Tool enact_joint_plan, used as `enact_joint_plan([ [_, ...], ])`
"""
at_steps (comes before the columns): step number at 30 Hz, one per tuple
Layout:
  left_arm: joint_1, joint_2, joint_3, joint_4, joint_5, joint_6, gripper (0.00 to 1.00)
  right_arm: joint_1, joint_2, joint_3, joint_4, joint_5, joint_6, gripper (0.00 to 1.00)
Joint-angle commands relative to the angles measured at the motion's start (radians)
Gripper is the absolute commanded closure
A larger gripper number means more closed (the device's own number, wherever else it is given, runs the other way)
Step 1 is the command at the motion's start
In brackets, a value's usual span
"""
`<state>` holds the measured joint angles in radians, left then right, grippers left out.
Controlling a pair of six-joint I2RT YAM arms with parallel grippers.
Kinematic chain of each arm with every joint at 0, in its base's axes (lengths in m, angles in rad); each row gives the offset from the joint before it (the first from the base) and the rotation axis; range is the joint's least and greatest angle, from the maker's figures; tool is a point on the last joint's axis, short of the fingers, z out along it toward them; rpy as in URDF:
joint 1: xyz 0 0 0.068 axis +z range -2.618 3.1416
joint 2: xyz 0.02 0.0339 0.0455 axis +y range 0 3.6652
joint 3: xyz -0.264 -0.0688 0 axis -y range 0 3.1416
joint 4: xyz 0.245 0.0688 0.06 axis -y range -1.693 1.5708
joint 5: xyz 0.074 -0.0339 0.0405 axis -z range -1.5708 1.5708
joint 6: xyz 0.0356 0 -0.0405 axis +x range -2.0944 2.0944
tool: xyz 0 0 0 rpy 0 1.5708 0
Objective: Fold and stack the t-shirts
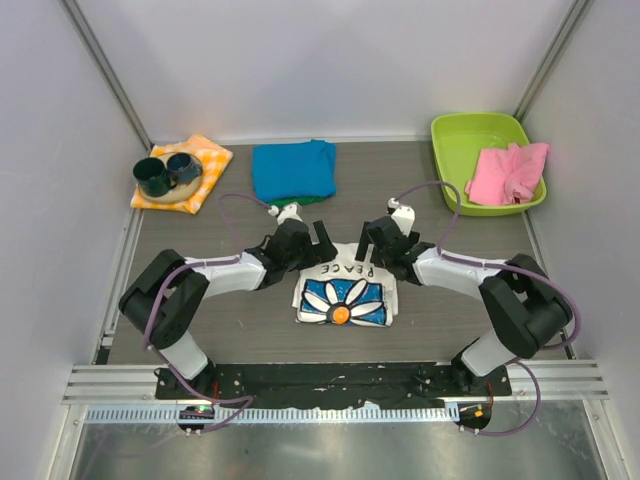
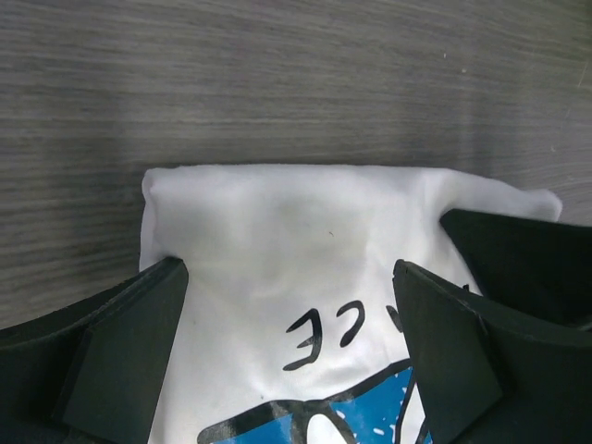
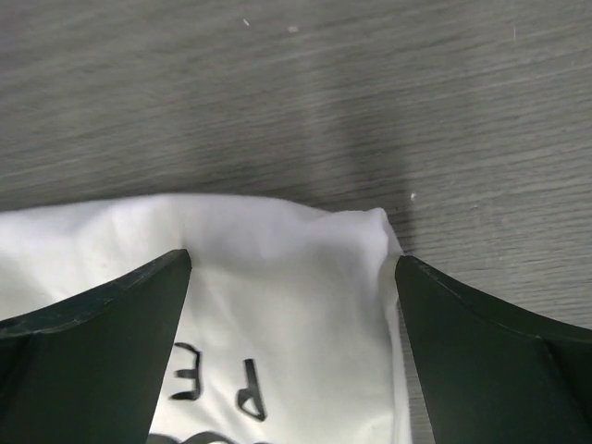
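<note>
White cotton t-shirt with blue daisy print and "PEACE" lettering (image 1: 343, 298): folded, flat on grey wood-grain table (image 1: 250, 322). Far edge hidden by both grippers from above; lettering cut off in wrist views. Turquoise-blue folded t-shirt (image 1: 293, 168) lies well beyond it, with a green t-shirt (image 1: 312, 199) mostly hidden beneath. Left gripper (image 2: 291, 277) and right gripper (image 3: 294, 268): fingers spread wide over the white shirt's far corners, gripping nothing.

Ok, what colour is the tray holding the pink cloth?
The tray is lime green, clearest in the top external view.

Folded daisy tee (image 1: 342, 298), turquoise tee (image 1: 293, 168) behind
</note>
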<state>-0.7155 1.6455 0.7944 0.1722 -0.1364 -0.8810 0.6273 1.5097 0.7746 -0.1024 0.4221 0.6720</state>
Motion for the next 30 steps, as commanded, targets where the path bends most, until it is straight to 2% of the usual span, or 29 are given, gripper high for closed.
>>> enact_joint_plan([
  [1, 0.044, 0.042, -0.021, 0.085, 0.035, 0.013, 0.0, -0.008, 0.056, -0.028, 0.069, 0.023, -0.023, 0.01],
  [4, 0.044, 0.022, -0.015, 0.082, 0.044, 0.023, 0.0, -0.006, 0.038, -0.025, 0.058, 0.062, -0.034, 0.01],
  [8, 0.045, -0.115, -0.001, 0.026, 0.069, 0.036, 0.0, -0.006, -0.096, 0.008, -0.012, 0.138, -0.074, 0.0],
  [13, 0.045, -0.309, 0.026, -0.17, 0.066, 0.048, 0.0, -0.005, -0.216, 0.097, -0.14, 0.196, -0.17, 0.0],
  [16, 0.045, -0.418, 0.038, -0.348, 0.008, 0.04, 0.0, 0.018, -0.261, 0.167, -0.232, 0.112, -0.233, 0.0],
  [17, 0.044, -0.447, 0.035, -0.384, -0.009, 0.039, 0.0, 0.035, -0.266, 0.176, -0.27, 0.037, -0.276, 0.0],
  [20, 0.044, -0.536, 0.011, -0.531, -0.072, 0.024, 0.0, 0.174, -0.249, 0.23, -0.379, 0.01, -0.342, 0.0],
  [21, 0.045, -0.555, -0.01, -0.559, -0.094, 0.016, 0.0, 0.286, -0.24, 0.242, -0.404, 0.03, -0.359, 0.0],
  [23, 0.045, -0.608, -0.049, -0.617, -0.109, -0.004, 0.0, 0.392, -0.186, 0.285, -0.494, 0.076, -0.388, 0.0],
  [25, 0.045, -0.66, -0.073, -0.649, -0.135, -0.016, 0.0, 0.528, -0.113, 0.337, -0.557, 0.188, -0.394, 0.0],
  [27, 0.045, -0.694, -0.11, -0.694, -0.15, -0.029, 0.0, 0.603, -0.056, 0.371, -0.655, 0.306, -0.39, 0.0],
  [28, 0.044, -0.72, -0.122, -0.704, -0.152, -0.033, 0.0, 0.688, -0.034, 0.399, -0.686, 0.349, -0.382, 0.01],
  [30, 0.044, -0.74, -0.153, -0.741, -0.143, -0.056, 0.0, 0.756, 0.036, 0.417, -0.762, 0.443, -0.371, 0.0],
])
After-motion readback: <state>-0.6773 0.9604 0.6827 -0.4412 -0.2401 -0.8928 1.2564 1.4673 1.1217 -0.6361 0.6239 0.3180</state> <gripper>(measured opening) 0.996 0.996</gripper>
